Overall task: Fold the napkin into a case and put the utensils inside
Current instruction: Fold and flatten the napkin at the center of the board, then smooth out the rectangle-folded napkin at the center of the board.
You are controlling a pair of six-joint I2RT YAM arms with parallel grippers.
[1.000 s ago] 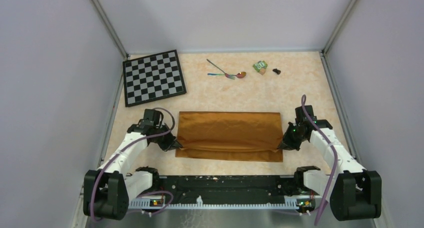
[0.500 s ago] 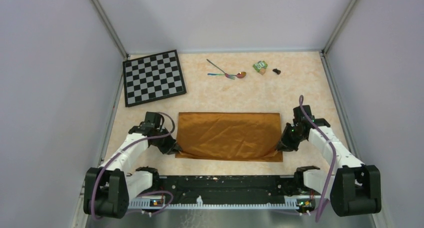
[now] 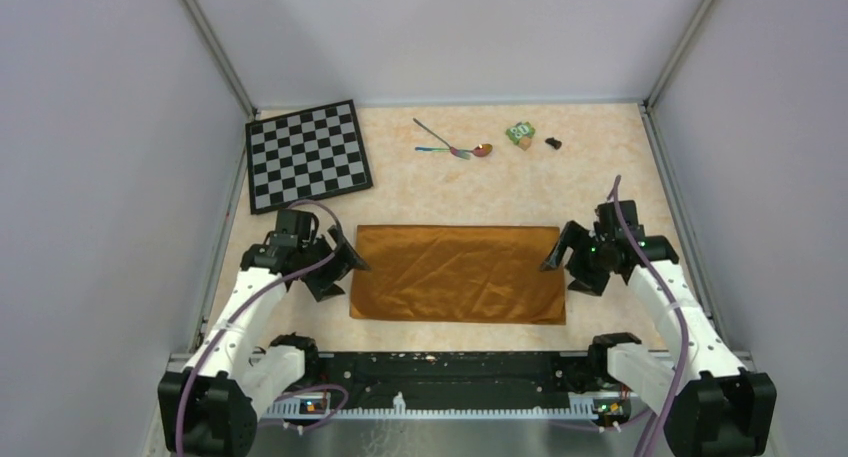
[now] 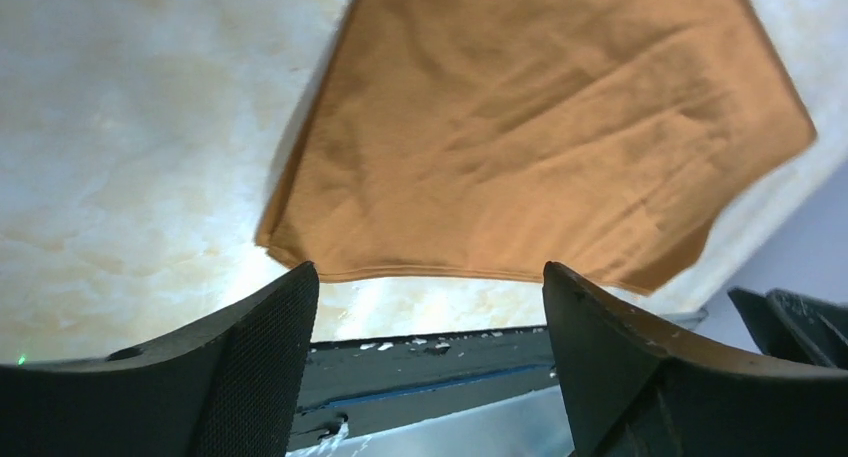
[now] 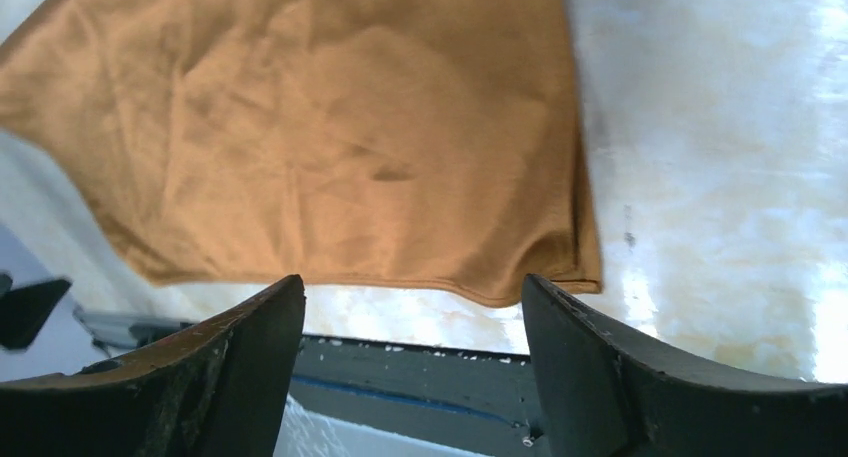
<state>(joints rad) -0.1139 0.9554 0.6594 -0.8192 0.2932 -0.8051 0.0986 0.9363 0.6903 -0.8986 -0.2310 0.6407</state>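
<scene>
The orange-brown napkin (image 3: pixel 457 273) lies flat on the table as a doubled rectangle, its near edge showing two layers in the left wrist view (image 4: pixel 540 127) and the right wrist view (image 5: pixel 330 147). My left gripper (image 3: pixel 340 268) hovers just off its left edge, open and holding nothing. My right gripper (image 3: pixel 566 267) hovers off its right edge, also open and holding nothing. The utensils (image 3: pixel 452 145), two thin rainbow-tinted pieces, lie crossed at the far middle of the table, well away from both grippers.
A black-and-white chessboard (image 3: pixel 306 155) lies at the far left. A small green block (image 3: pixel 520 132) and a tiny black object (image 3: pixel 553 142) sit at the far right of the utensils. The black base rail (image 3: pixel 440 362) runs along the near edge.
Both grippers were shut on the napkin's near corners; they have let go, opened wide and lifted outward. The raised near fold has settled flat.
</scene>
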